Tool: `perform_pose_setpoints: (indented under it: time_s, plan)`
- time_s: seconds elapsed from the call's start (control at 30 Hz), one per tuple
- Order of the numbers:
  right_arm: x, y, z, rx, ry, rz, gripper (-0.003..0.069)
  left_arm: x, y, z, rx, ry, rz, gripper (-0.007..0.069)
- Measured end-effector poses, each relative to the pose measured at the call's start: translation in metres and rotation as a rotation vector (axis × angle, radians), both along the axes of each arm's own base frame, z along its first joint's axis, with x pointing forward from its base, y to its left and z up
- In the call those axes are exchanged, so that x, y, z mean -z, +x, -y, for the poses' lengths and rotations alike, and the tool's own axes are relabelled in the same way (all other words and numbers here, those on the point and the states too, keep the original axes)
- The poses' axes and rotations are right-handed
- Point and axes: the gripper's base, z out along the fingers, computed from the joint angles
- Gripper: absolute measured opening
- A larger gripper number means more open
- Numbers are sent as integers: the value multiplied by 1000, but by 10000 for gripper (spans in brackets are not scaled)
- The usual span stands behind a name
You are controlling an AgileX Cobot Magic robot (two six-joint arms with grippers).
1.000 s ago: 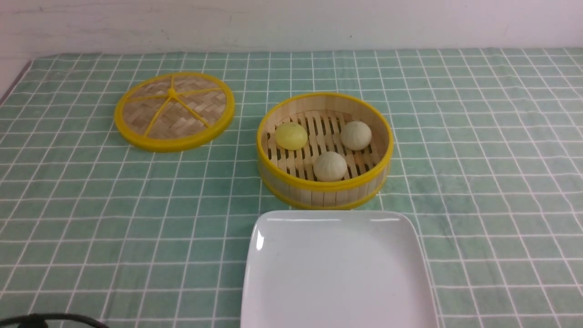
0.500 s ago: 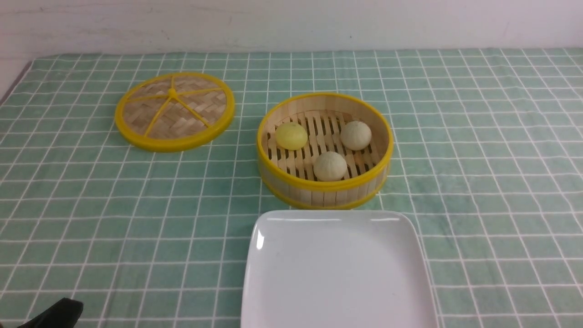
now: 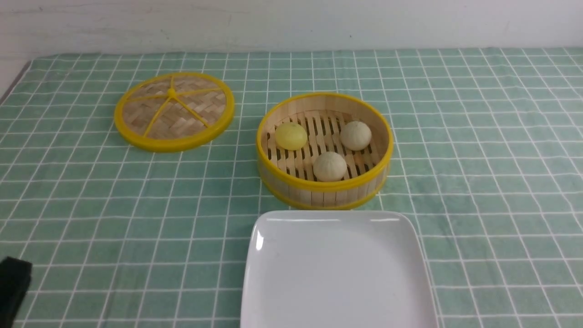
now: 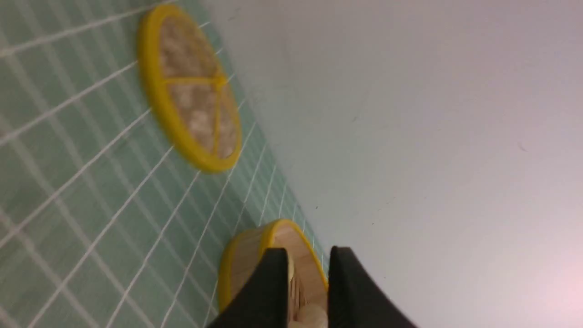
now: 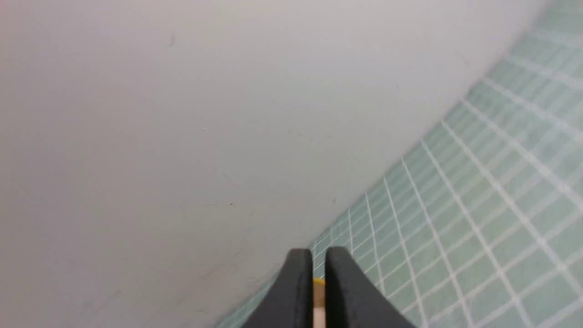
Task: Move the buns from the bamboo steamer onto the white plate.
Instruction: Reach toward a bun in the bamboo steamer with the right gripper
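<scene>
The bamboo steamer (image 3: pixel 273 182) stands mid-table with all three buns inside: a pale yellow bun (image 3: pixel 291 135) at its left, a cream bun (image 3: pixel 355 135) at its right and a second cream bun (image 3: pixel 329 166) at the front. The white plate (image 3: pixel 337 269) lies bare just in front of it. My left gripper (image 3: pixel 16 278) shows as a black shape at the bottom-left corner, far from the steamer. In the left wrist view this gripper (image 4: pixel 308 251) is slightly open and holds nothing, with the steamer (image 4: pixel 246 259) beyond it. My right gripper (image 5: pixel 319 251) is slightly open and empty.
The flat woven lid (image 3: pixel 174 110) with yellow rim and spokes lies at the back left, also in the left wrist view (image 4: pixel 191 91). A green checked cloth (image 3: pixel 478 159) covers the table. A white wall (image 3: pixel 291 23) runs along the far edge.
My left gripper has risen into the bottom-left corner of the front view and shifted leftward. The buns, steamer, plate and lid have not moved.
</scene>
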Motion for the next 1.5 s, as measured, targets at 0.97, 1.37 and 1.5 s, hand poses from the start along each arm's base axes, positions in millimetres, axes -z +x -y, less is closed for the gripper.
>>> perform_pose_setpoints:
  time_s: [0.97,1.37,1.5]
  plan:
    - [3,301,-158,-1184,-574,-877,96,6,109,15,641,408,-931,18]
    - [38,425,-195,-810,-861,-965,374,6,109,15,644,409,-932,36]
    - [59,436,-197,-794,-876,-1007,389,6,109,15,644,409,-932,41]
